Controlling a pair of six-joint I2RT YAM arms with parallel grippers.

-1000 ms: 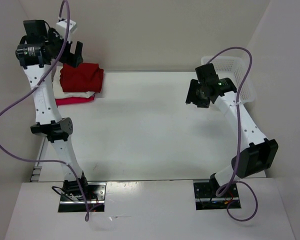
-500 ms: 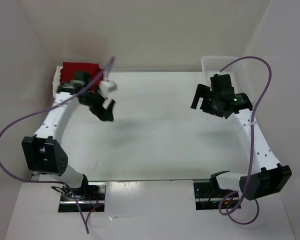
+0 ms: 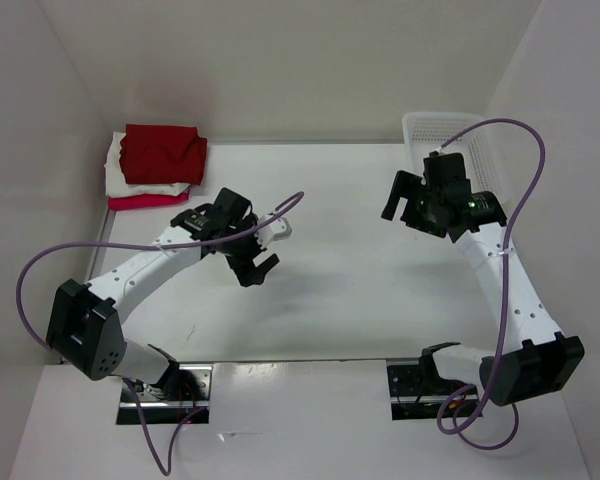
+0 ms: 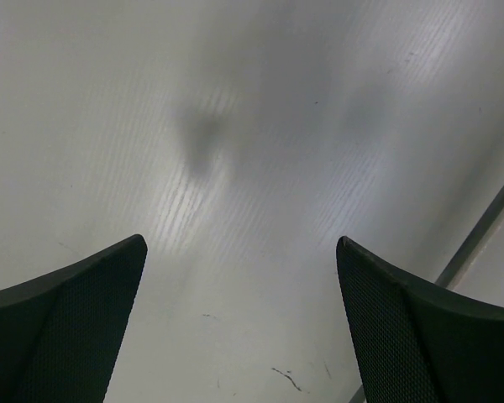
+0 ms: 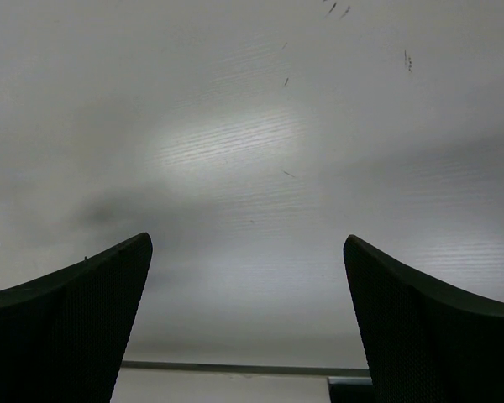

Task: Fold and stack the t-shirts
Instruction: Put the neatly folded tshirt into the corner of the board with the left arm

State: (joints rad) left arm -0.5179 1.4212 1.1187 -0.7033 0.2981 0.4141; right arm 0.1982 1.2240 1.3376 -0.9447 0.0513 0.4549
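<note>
Up in the upper left corner of the top view sits the folded pile: the dark red cloth t-shirt [image 3: 160,152] is on top, the cream white cloth t-shirt [image 3: 115,176] peeks out under it along the left edge, and the magenta-pink cloth t-shirt [image 3: 145,202] shows as a thin band at the bottom of the stack. The pile lies on the flat white table [image 3: 330,290], tight against the back left corner.

Left of centre in that view, the left gripper [image 3: 258,268] hangs over bare table, well apart from the pile, its arm stretched low from the lower left with a purple cable [image 3: 40,270] looping beside it. Its wrist camera confirms it: the left gripper [image 4: 239,243] is released, its two black textured fingers [image 4: 76,319] spread to the lower corners of the frame, with only scuffed white tabletop between them.

Over on the right, the right gripper [image 3: 402,200] hovers near the white plastic lattice basket [image 3: 445,122], which stands in the upper right corner against the wall. The wrist view there shows the right gripper [image 5: 248,239] also released, jaws wide, with its black fingers [image 5: 420,319] framing bare table and a dark edge line along the bottom of the frame

Neither gripper holds or touches any cloth
</note>
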